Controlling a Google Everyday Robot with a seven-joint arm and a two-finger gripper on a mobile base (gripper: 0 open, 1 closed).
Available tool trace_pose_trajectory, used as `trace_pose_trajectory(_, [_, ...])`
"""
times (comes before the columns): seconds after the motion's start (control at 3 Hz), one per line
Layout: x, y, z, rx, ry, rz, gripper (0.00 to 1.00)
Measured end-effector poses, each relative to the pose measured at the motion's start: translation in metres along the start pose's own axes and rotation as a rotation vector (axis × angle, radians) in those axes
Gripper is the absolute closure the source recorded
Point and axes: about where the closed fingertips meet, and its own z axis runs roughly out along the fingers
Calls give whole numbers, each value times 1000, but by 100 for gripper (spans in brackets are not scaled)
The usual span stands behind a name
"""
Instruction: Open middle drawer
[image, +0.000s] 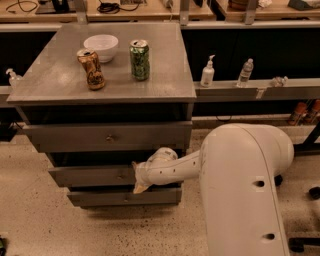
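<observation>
The grey cabinet (60, 85) has three drawer fronts. The middle drawer (85, 176) is the medium-height grey front with a small round knob (120, 175) near its centre. It sits below the taller top drawer (65, 139) and above the slim bottom drawer (100, 197). My gripper (135, 177) is at the end of the white arm (175, 167). It is pressed against the middle drawer's front, just right of the knob. The knob is not hidden by the gripper.
On the cabinet top stand a white bowl (101, 46), a brown can (91, 68) and a green can (140, 60). A shelf (290, 90) at the right holds a pump bottle (207, 73) and a water bottle (245, 73). My white body (245, 195) fills the lower right.
</observation>
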Motion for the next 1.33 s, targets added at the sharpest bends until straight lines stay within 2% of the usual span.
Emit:
trace_pose_trajectory(0.33, [0,0,0,0,0,0,13])
trace_pose_trajectory(0.67, [-1,1,1,-2,-1,0,0])
trace_pose_trajectory(1.0, [-1,1,1,-2,-1,0,0])
trace_pose_trajectory(1.33, [3,-11,-2,18,12,-8,0])
